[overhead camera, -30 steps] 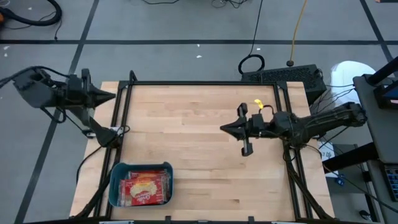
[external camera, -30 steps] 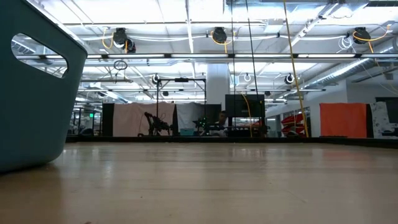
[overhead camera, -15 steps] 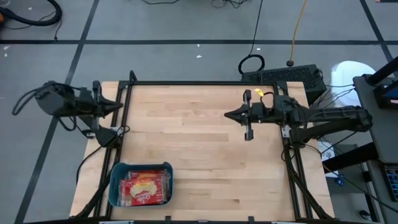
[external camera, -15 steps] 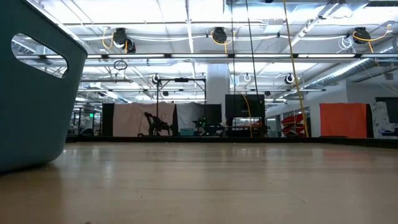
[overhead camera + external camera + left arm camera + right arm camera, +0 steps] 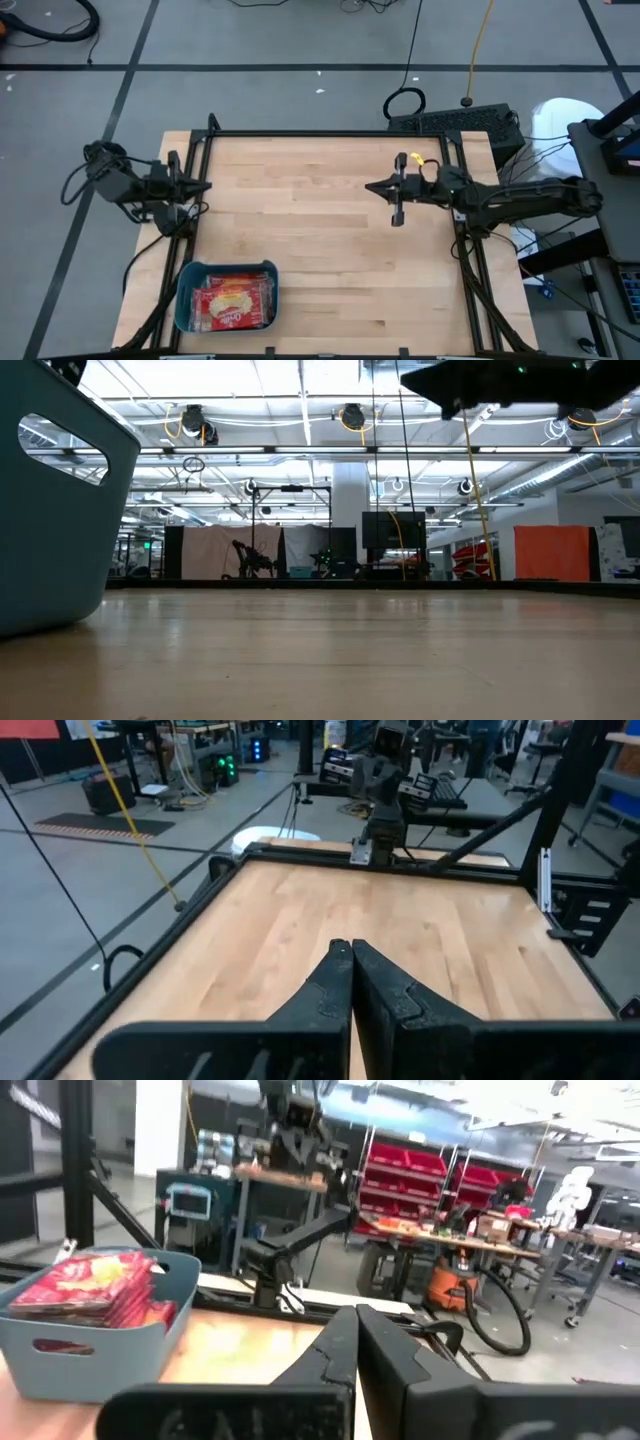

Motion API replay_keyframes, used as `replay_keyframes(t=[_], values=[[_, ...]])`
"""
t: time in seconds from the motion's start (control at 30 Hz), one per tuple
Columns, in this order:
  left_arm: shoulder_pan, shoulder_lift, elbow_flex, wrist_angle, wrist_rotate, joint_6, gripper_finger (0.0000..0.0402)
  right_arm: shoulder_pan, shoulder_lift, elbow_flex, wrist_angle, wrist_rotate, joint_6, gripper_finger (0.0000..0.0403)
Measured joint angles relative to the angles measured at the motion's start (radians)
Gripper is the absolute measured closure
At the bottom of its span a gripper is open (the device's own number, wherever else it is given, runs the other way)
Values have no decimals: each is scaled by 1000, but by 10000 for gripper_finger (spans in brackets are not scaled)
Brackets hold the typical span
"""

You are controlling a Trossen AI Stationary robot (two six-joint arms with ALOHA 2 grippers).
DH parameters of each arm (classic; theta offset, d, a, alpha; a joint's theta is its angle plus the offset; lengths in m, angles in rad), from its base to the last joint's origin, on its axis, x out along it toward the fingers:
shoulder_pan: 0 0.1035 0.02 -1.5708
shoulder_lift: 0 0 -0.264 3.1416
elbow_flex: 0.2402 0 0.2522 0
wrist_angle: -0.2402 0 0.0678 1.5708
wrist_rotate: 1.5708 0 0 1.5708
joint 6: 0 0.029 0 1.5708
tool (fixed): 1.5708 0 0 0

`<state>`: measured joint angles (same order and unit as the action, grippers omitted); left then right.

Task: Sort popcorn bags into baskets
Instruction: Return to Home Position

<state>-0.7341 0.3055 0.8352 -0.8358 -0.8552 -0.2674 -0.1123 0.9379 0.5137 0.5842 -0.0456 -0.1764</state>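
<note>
Popcorn bags point(image 5: 232, 300) lie stacked flat inside the teal-blue bin point(image 5: 183, 290), red faces with yellow-cream pictures upward, filling most of its floor. Seen from above, the bin stands at the near left corner of the wooden table point(image 5: 320, 230). The left gripper point(image 5: 205, 186) sits at the table's left edge, over the black frame rail, pointing inward across the wood. The right gripper point(image 5: 370, 187) hangs over the right half of the table, pointing toward the left one. Both are well apart from the bin, and each shows its fingers drawn together to a single point.

From table height, the bin's wall point(image 5: 50, 530) with its handle cut-out fills the left side, standing on the bare tabletop point(image 5: 350, 660). No bag shows over its rim from here. A dark part of the right arm point(image 5: 520, 380) crosses the upper right edge, well above the wood.

From the left wrist, the left gripper point(image 5: 351, 948) has its two dark fingers pressed together, nothing between them, aimed across the table point(image 5: 420, 930). The right arm point(image 5: 385, 780) stands at the far side.

From the right wrist, the right gripper point(image 5: 355, 1312) likewise has its fingers closed on each other and holds nothing. The bin point(image 5: 100, 1345) stands off to one side with the popcorn bags point(image 5: 95, 1278) piled inside, the top ones rising just above its rim. The left arm point(image 5: 285, 1265) shows beyond the table's far edge.
</note>
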Motion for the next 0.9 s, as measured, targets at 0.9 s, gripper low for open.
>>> replay_keyframes(t=[0.9], values=[[-9, -300, -195, 39, -54, -3, 398, -94, -396, -462, 133, 66, 63, 403]])
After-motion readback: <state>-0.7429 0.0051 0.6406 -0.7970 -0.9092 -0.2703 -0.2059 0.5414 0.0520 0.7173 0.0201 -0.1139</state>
